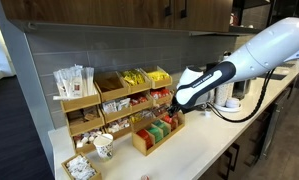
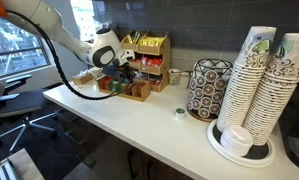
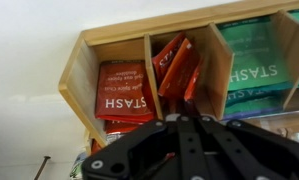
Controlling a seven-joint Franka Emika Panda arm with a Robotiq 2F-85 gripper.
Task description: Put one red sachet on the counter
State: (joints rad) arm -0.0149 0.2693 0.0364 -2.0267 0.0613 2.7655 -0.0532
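Wrist view, inverted: wooden organizer (image 3: 149, 42) with four compartments in frame. The red sachet (image 3: 124, 92) lies flat in the compartment at the picture's left edge, face towards the camera. Its "STASH" print reads upside down, the line of lettering running across the picture. Its lower edge is visible just above the gripper (image 3: 179, 125).

In the second compartment, leaning red sachets (image 3: 174, 65) stand on edge, long axes tilted diagonally. Green packets (image 3: 254, 65) fill the next compartment.

The fingers (image 3: 161, 135) appear only as a dark blurred mass, but they are together.

In both exterior views the gripper (image 1: 179, 103) (image 2: 107, 74) hangs at the organizer's lowest tier (image 1: 154, 135), above the counter (image 1: 204, 150) (image 2: 139, 125). The sachets there are too small to resolve.
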